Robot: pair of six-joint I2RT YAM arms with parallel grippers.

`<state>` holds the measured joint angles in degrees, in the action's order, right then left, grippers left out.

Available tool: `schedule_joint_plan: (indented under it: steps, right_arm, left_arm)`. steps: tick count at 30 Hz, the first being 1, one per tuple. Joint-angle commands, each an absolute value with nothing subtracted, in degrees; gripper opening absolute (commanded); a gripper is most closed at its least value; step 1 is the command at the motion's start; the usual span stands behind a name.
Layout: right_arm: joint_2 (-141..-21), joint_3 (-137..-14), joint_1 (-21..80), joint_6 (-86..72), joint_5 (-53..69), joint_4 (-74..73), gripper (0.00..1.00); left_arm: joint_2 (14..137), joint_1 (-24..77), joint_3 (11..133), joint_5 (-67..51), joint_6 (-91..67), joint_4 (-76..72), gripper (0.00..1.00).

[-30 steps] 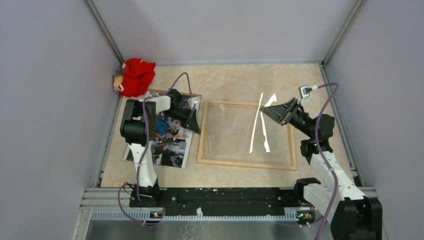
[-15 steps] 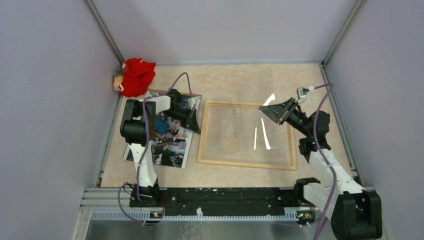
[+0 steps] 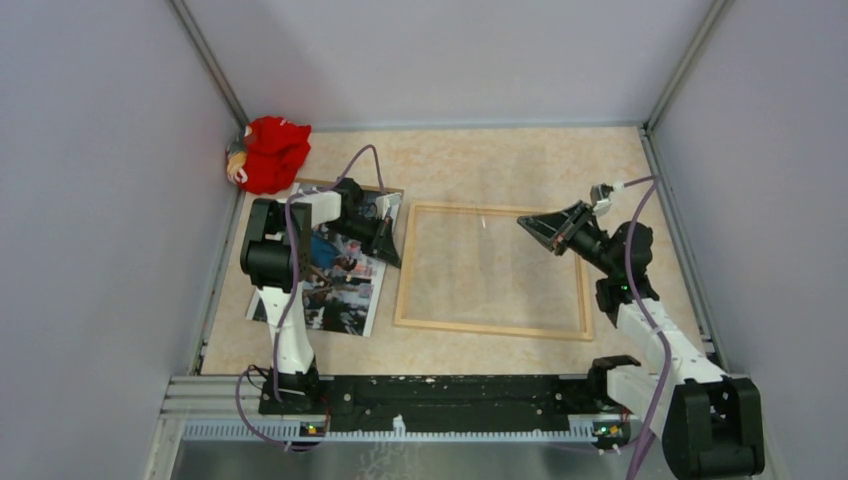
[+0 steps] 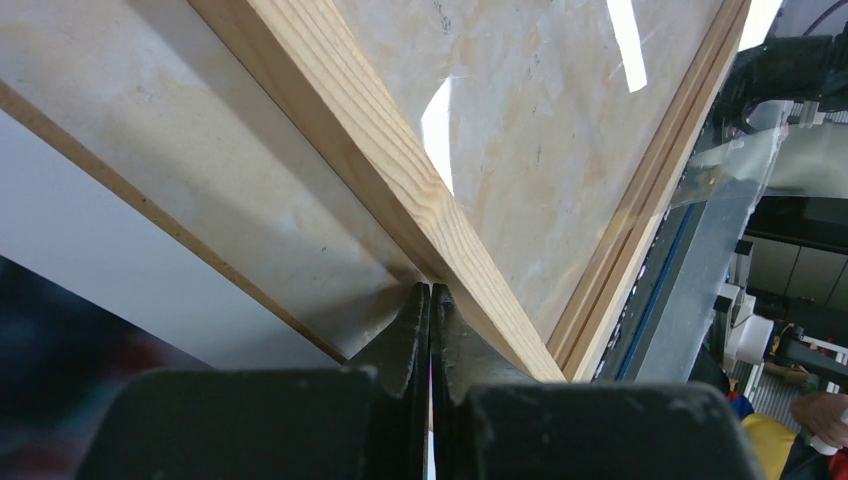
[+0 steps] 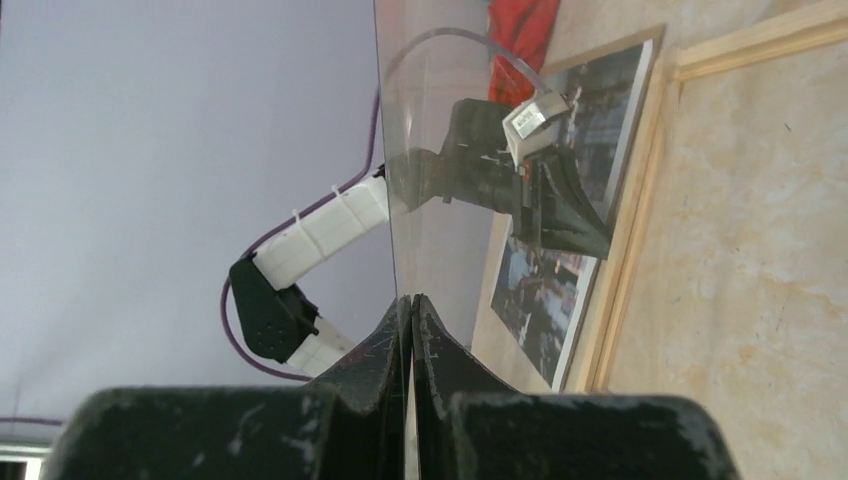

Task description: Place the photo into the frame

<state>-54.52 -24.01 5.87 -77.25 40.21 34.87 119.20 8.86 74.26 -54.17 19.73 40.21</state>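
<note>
Right gripper (image 5: 410, 300) has its fingers pressed together on the edge of the clear pane (image 5: 395, 120), which rises from between them as a thin sheet with the other arm seen through it. Over the last second this gripper has slid a little to the left and dipped over the far right corner of the frame (image 3: 490, 329). The bright streaks of glare that crossed the pane have faded out, so the sheet has changed its tilt; whether it now stands higher or lies flatter I cannot tell from above. Left gripper (image 4: 430, 292) has not moved: its fingers are closed with nothing visible between them, and their tips touch the frame's left rail. I judge that it is bracing the frame while the pane is worked. The frame lies flat at mid-table. The photo (image 3: 345, 290) lies face up just beside the frame's left rail, partly under the left arm, and is not yet inside. Behind it a brown edge of the backing board (image 3: 325, 184) shows, and a red bundle (image 3: 272, 152) sits in the far left corner. To my eye the frame is being opened, and loading the photo has not begun.
</note>
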Motion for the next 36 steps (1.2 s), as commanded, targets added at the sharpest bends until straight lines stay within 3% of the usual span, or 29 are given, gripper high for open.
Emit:
schedule_joint_plan:
  steps: [1, 8, 18, 36]
  right_arm:
    - [-54.5, -26.0, 6.3, -77.5, 39.0, 29.3, 0.00]
    - [-52.5, -31.3, 6.4, -74.5, 37.0, 12.5, 0.00]
    - [-50.5, -36.4, 6.3, -73.1, 36.3, 2.6, 0.00]
    - [-51.4, -38.8, 6.4, -75.9, 38.1, 7.2, 0.00]
  left_arm:
    - [118.3, 8.5, 75.5, -52.7, 21.6, 40.2, 0.00]
    - [117.8, 8.5, 75.0, -52.2, 22.3, 40.4, 0.00]
    - [117.5, 8.5, 74.6, -52.2, 22.4, 40.2, 0.00]
    - [116.6, 8.1, 76.8, -52.4, 23.6, 42.5, 0.00]
